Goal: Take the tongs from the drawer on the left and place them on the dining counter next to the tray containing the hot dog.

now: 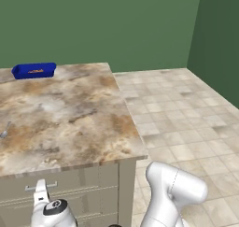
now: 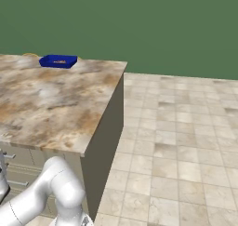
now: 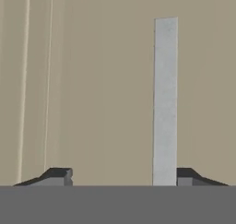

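Beige drawer (image 3: 92, 89) front — open tool (image 3: 123, 177) around handle (image 3: 165, 101)

Gripper (image 3: 123, 174) fingers spread wide, close against the drawer (image 3: 101, 89) front; its silver handle (image 3: 165, 101) lies between them, just beside one tip. Overhead, the dining counter (image 1: 70, 114) edge juts out.

No legible txt (any view)
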Controlling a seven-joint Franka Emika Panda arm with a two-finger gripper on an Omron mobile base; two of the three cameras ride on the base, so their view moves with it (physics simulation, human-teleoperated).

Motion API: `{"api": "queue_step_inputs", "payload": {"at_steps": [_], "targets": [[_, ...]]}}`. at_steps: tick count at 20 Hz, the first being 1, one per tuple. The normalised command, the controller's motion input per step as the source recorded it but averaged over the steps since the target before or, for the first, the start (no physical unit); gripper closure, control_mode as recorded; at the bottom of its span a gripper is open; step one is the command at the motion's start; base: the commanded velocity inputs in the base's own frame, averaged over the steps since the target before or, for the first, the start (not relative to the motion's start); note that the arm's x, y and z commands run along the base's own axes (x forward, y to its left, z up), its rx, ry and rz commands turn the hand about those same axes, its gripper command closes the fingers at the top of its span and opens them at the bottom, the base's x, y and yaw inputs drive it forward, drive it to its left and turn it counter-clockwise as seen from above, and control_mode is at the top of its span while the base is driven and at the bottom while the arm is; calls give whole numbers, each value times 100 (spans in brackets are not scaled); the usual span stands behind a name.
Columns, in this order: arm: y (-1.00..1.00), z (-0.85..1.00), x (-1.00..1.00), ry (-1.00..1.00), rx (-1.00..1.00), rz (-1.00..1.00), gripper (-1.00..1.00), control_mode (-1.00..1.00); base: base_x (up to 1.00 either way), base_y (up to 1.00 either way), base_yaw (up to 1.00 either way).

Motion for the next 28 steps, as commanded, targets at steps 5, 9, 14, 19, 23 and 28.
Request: {"api": "queue_step_inputs", "payload": {"at_steps": [5, 9, 14, 19, 23, 28], "targets": [[0, 0, 0, 0, 0, 0, 100, -100, 0, 0, 0], [0, 0, 0, 0, 0, 0, 100, -100, 0, 0, 0], [0, 0, 0, 0, 0, 0, 100, -100, 0, 0, 0], [0, 0, 0, 0, 0, 0, 100, -100, 0, 0, 0], [0, 0, -7, 0, 0, 0, 100, -100, 0, 0, 0], [0, 0, -61, -1, 0, 0, 100, -100, 0, 0, 0]]}}
